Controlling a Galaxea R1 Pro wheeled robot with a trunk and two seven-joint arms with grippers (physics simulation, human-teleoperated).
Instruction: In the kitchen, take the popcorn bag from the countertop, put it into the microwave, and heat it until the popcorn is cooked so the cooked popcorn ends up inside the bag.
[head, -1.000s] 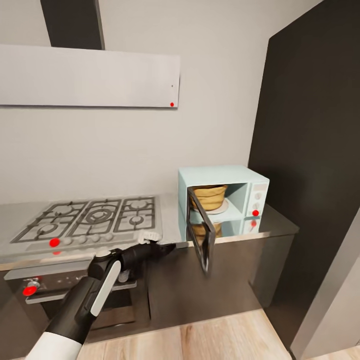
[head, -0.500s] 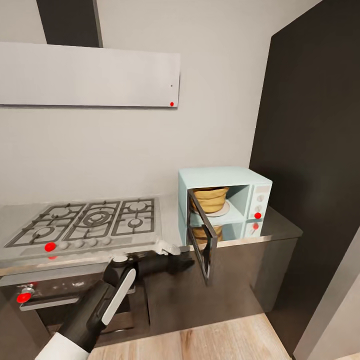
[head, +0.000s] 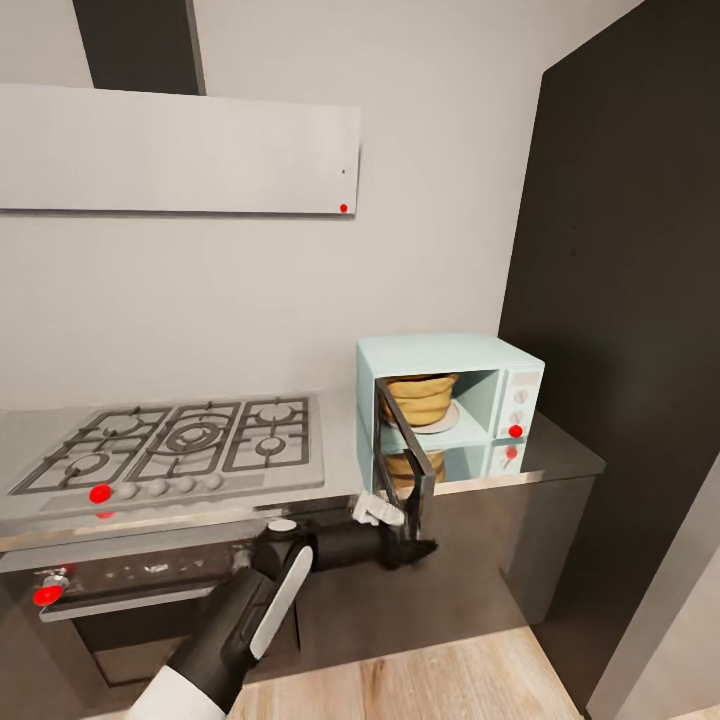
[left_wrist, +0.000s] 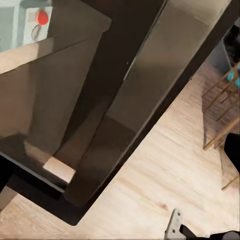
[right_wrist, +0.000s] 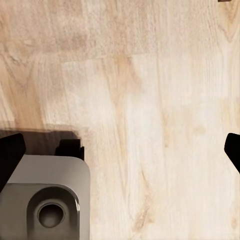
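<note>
Popcorn bag (head: 417, 396): tan sack with rolled rim, sitting inside the microwave (head: 450, 352) cavity on a pale round plate, toward the cavity's left side; contents of the sack not resolvable from the head view. The microwave is pale mint-blue with two knobs and a red indicator on its right panel; the same panel with its red light shows in the left wrist view (left_wrist: 30, 22). It stands on the grey steel surface (head: 560, 450) at the right end, next to a tall dark cabinet (head: 620, 300). Microwave door (head: 402, 470) is swung open toward the robot, dark glass, edge-on in the head view. Left gripper (head: 415, 548) is held just below the door's lower front corner, at or very close to it; contact cannot be confirmed, and whether its fingers are spread or pressed together cannot be told, since they are dark against the dark cabinet fronts. Gas hob (head: 180, 440) lies to the left of the microwave, with a black oven (head: 120, 590) under it and a grey hood (head: 180, 150) on the wall above. Right wrist view looks down on light wood floor (right_wrist: 150, 100); dark fingertips (right_wrist: 10, 152) at opposite frame edges indicate the right gripper (right_wrist: 122, 152) is spread wide, holding nothing.
</note>
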